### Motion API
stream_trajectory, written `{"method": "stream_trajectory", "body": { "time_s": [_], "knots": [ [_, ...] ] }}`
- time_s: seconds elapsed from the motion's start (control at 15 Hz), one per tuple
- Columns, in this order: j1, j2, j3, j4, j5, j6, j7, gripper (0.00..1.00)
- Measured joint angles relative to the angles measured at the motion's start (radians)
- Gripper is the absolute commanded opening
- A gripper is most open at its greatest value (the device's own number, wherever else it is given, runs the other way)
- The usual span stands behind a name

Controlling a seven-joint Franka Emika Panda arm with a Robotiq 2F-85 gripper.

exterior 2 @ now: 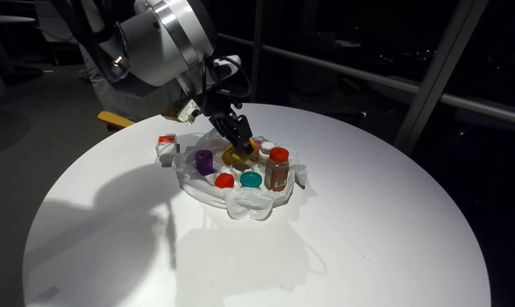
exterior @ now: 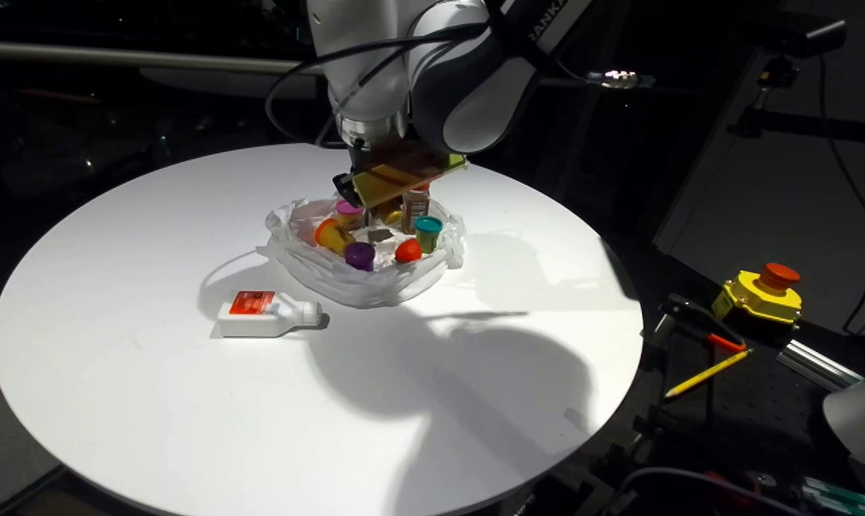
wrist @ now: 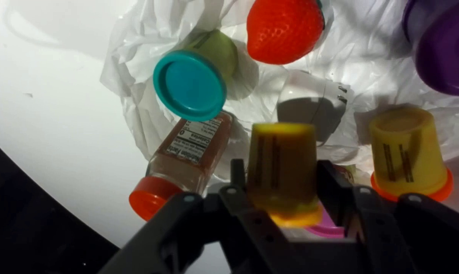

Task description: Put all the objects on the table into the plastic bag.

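Note:
My gripper (wrist: 277, 173) is above the open plastic bag (exterior: 357, 290), with a yellow tub (wrist: 280, 152) between its fingers. The fingers are opening to let go of the tub, and a thin gap seems to show at one finger. In an exterior view the black fingers (exterior 2: 243, 143) are low over the bag. The bag holds a red strawberry (wrist: 284, 30), a teal-lidded tub (wrist: 191, 83), a red-capped spice jar (wrist: 187, 156), a purple tub (wrist: 448, 49), an orange-lidded yellow tub (wrist: 408, 152), a pink-lidded tub (exterior: 348, 208) and a white item (wrist: 309, 102). A white bottle with a red label (exterior: 267, 315) lies on the table outside the bag.
The round white table (exterior: 188, 408) carries the bag and bottle. The bag's crumpled rim (exterior 2: 248, 204) stands around the objects. A small white bottle (exterior 2: 266, 151) stands beside the spice jar in the bag. A yellowish plate (exterior: 403, 175) is on the wrist.

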Motion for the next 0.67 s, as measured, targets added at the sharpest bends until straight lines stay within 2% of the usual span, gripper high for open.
{"method": "stream_trajectory", "body": {
  "time_s": [0.13,0.4,0.67],
  "knots": [
    [0.004,0.007,0.001,0.011,0.011,0.000,0.008,0.98],
    [0.038,-0.032,0.015,0.010,0.026,-0.024,0.026,1.00],
    [0.082,-0.100,0.097,0.002,0.060,-0.094,-0.017,1.00]
  ]
}}
